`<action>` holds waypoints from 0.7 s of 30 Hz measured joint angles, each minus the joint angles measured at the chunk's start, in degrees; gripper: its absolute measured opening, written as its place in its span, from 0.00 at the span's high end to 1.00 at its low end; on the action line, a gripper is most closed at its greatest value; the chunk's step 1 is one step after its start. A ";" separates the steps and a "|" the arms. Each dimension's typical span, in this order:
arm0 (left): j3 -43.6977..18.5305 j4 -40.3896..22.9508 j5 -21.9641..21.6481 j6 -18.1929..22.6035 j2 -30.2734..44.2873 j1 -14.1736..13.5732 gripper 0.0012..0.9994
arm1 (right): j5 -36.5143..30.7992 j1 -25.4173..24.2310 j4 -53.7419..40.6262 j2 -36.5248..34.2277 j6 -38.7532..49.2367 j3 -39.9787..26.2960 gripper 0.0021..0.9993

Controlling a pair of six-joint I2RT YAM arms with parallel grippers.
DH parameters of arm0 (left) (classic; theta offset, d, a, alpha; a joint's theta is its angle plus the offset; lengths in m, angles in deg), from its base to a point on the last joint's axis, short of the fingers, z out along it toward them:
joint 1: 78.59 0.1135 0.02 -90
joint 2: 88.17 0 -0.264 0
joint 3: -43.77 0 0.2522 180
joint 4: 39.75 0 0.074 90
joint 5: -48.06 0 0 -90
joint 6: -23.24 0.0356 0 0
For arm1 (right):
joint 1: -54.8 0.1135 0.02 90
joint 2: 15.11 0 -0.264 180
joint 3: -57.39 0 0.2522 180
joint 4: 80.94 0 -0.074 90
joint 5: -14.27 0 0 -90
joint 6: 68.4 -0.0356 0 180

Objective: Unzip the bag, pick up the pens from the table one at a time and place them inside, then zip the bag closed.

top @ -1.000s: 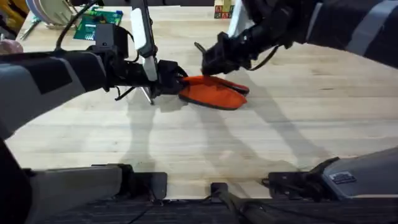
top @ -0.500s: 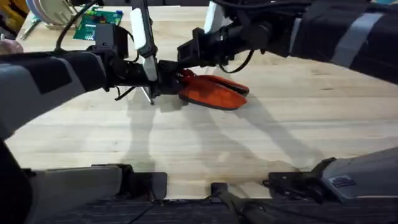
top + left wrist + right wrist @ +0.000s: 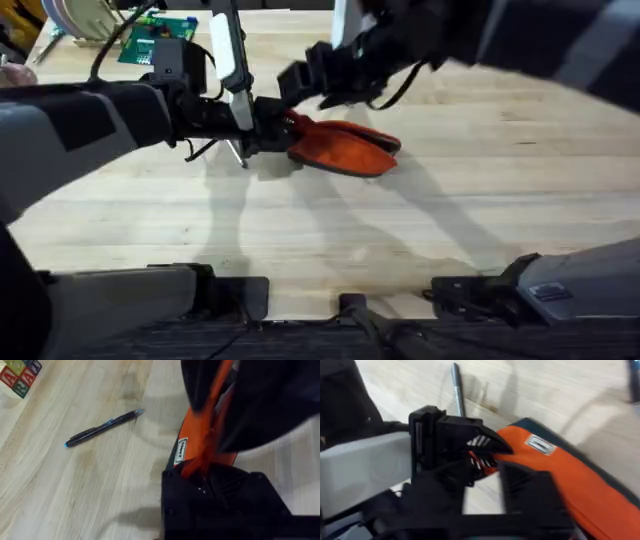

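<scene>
Near the middle of the table (image 3: 470, 230), a bit toward the far edge, lies the orange bag (image 3: 345, 148). It is held up off the wood at its left end, with its long side running left to right.

The left gripper (image 3: 282, 125) is at the left end of the bag. Its jaws are closed tight on the orange cloth there. In the left wrist view the cloth is bunched up where the jaws pinch it, and a small white tag (image 3: 180, 451) shows on the side of the bag.

The right gripper (image 3: 300, 80) is up above the left end of the bag, on the far side of it. It looks dark and fuzzy. Its jaws are open.

One pen (image 3: 102, 428) lies flat on the bare wood, apart from the bag. It is dark with a bit of blue on it. Some letter blocks (image 3: 19, 373) sit farther off.

A green board (image 3: 158, 38) lies near the far left corner of the table.
</scene>
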 joint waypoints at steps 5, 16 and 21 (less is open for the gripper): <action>0.00 0.00 0.02 0.00 0.01 0.00 0.96 | -3.38 -1.77 -9.59 3.62 3.38 -5.47 0.00; 0.00 0.00 0.07 0.00 0.01 0.00 0.96 | -9.25 -4.52 -21.33 18.90 13.73 -6.74 0.00; 0.00 0.00 0.07 0.00 0.01 0.00 0.96 | -9.43 -4.52 -23.40 21.36 15.85 -6.76 0.00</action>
